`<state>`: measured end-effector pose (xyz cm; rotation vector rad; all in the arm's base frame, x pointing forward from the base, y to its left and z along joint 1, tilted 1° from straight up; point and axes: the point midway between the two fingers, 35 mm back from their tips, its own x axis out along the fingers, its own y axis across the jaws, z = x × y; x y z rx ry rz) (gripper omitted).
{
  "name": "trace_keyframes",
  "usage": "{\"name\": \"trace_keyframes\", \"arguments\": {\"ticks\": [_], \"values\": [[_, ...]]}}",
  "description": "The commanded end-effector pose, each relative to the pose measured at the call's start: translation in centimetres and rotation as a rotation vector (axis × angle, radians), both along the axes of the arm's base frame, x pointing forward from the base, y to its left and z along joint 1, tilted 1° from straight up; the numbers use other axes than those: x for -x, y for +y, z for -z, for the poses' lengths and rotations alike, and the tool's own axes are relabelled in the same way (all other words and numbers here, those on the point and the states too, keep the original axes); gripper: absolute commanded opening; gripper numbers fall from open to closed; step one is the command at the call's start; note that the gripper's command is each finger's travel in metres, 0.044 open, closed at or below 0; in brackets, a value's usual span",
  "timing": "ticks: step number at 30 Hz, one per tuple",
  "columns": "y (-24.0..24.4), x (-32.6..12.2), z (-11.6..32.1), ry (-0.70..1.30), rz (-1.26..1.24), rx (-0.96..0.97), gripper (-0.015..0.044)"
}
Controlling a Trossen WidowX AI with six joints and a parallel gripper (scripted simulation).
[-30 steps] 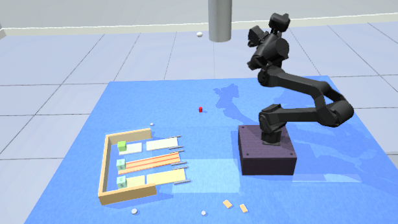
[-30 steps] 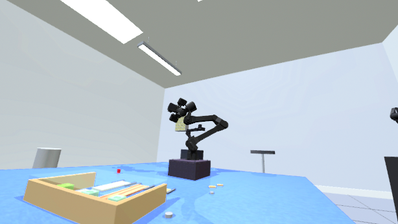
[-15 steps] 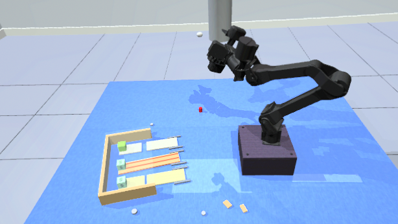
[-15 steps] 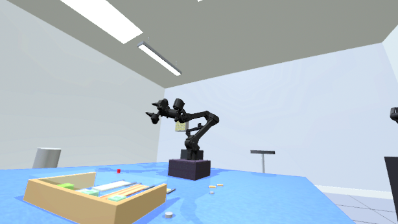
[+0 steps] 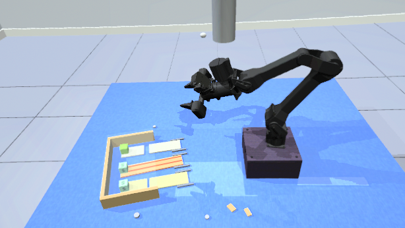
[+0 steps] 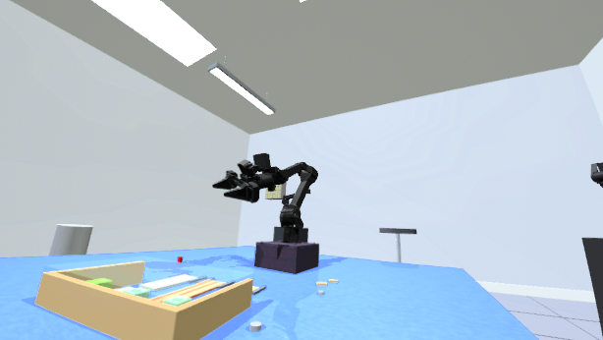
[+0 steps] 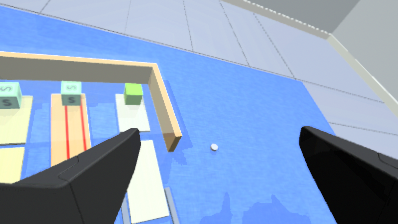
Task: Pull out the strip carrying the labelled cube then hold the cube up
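Observation:
A three-sided wooden frame [image 5: 106, 165] [image 6: 147, 314] [image 7: 165, 110] holds three strips side by side. The orange strip with red lines [image 5: 155, 165] [image 7: 70, 135] is in one piece and carries a pale green marked cube [image 5: 123, 167] [image 7: 71, 93]. The white strip [image 5: 164, 146] [image 7: 147, 185] is split in two; a plain green cube [image 5: 124, 148] [image 7: 133, 94] sits on its inner piece. The pale yellow strip [image 5: 168, 180] [image 7: 12, 125] is also split and carries another marked pale green cube [image 5: 123, 185] [image 7: 7, 95]. My gripper [image 5: 185, 95] [image 6: 221, 190] [image 7: 219, 135] is open and empty, high above the mat beyond the frame's open side.
The arm's dark base block [image 5: 272, 158] stands right of the strips. Thin grey rods [image 5: 176, 140] lie at the strips' outer ends. Small white balls [image 5: 136, 215] [image 5: 206, 216] [image 7: 214, 147] and two tan chips [image 5: 231, 207] lie on the blue mat. A grey column [image 5: 223, 20] stands behind.

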<state>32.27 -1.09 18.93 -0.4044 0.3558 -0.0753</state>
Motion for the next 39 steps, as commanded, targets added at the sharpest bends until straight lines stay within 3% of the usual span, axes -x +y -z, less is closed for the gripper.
{"name": "trace_keyframes", "arguments": {"ticks": [1, 19, 34, 39], "values": [[6.6, 0.9, 4.5, 0.214, -0.145, -0.315, 0.0400], [7.7, 1.3, 5.3, 0.261, -0.162, -0.368, 0.0400], [8.3, -4.9, 11.1, 0.859, -0.117, -0.180, 0.0006], [8.0, -6.2, 14.2, 1.085, -0.116, -0.121, 0.0000]]}}
